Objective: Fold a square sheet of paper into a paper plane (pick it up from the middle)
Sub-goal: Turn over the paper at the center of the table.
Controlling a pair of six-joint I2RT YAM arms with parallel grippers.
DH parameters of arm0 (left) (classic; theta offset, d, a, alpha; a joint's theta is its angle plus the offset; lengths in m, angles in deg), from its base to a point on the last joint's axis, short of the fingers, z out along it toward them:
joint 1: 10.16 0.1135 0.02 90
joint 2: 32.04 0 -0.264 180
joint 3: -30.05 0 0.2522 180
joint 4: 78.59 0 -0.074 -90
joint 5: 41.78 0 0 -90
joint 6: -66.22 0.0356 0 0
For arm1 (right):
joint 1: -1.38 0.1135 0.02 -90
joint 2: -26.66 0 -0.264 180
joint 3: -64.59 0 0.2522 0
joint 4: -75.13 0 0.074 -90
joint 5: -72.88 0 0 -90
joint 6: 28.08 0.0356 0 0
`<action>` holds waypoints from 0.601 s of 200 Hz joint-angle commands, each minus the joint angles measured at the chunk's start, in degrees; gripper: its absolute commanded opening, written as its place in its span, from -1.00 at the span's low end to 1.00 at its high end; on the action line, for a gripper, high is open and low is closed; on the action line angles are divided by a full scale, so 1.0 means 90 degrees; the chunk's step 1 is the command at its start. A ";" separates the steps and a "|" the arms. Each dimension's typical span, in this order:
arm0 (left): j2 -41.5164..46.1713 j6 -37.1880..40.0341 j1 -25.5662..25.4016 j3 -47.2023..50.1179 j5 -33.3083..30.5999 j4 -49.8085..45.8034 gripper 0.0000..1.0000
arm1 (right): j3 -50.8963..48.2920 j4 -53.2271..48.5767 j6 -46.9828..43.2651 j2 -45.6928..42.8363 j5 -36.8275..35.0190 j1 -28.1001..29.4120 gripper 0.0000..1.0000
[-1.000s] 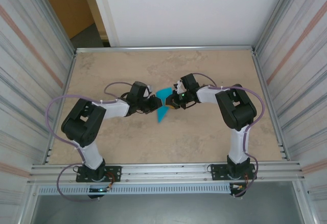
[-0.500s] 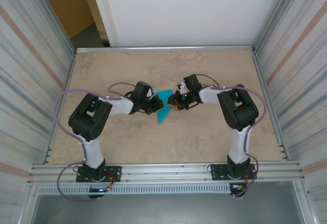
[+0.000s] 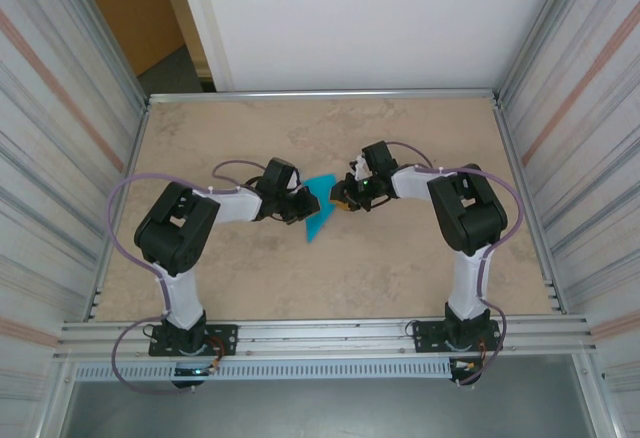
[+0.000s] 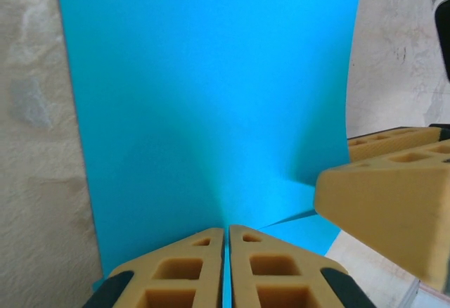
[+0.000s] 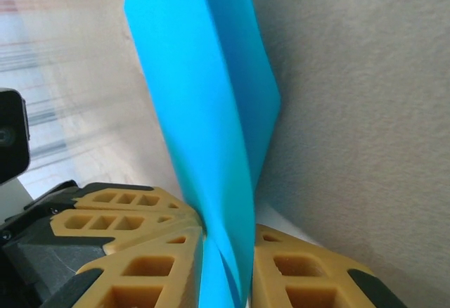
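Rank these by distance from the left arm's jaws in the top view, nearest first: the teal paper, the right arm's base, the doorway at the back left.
1. Teal paper: pinched in the left gripper.
2. Right arm's base: near edge, right.
3. Doorway: far-left corner, beyond the table.

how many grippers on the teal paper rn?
2. The left gripper is shut on one edge of the square sheet of paper; the right gripper straddles the opposite edge, mid-table.
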 commanded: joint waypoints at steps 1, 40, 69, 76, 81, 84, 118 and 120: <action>0.0037 0.0213 -0.0036 -0.0124 -0.0232 -0.0300 -0.78 | 0.0241 -0.0159 -0.0006 0.0157 0.0215 0.0083 -0.53; 0.0222 0.0269 -0.0004 -0.0089 -0.0321 -0.0261 -0.72 | 0.0432 -0.0302 -0.0007 0.0177 0.0182 0.0152 -0.68; 0.0391 0.0343 -0.0018 -0.0064 -0.0314 -0.0230 -0.69 | 0.0467 -0.0450 -0.0022 0.0172 0.0058 0.0172 -0.81; 0.0416 0.0378 -0.0016 -0.0056 -0.0299 -0.0237 -0.69 | 0.0466 -0.0495 -0.0030 0.0169 0.0038 0.0185 -0.83; 0.0424 0.0391 -0.0017 -0.0043 -0.0295 -0.0239 -0.69 | 0.0458 -0.0516 -0.0047 0.0170 0.0009 0.0183 -0.84; 0.0439 0.0401 -0.0021 -0.0030 -0.0299 -0.0248 -0.69 | 0.0460 -0.0533 -0.0046 0.0176 -0.0013 0.0182 -0.85; 0.0606 0.0466 -0.0020 0.0080 -0.0350 -0.0360 -0.66 | 0.0439 -0.0548 -0.0062 0.0159 -0.0039 0.0193 -0.90; 0.0621 0.0477 -0.0009 0.0087 -0.0357 -0.0370 -0.65 | 0.0433 -0.0535 -0.0063 0.0147 -0.0031 0.0192 -0.90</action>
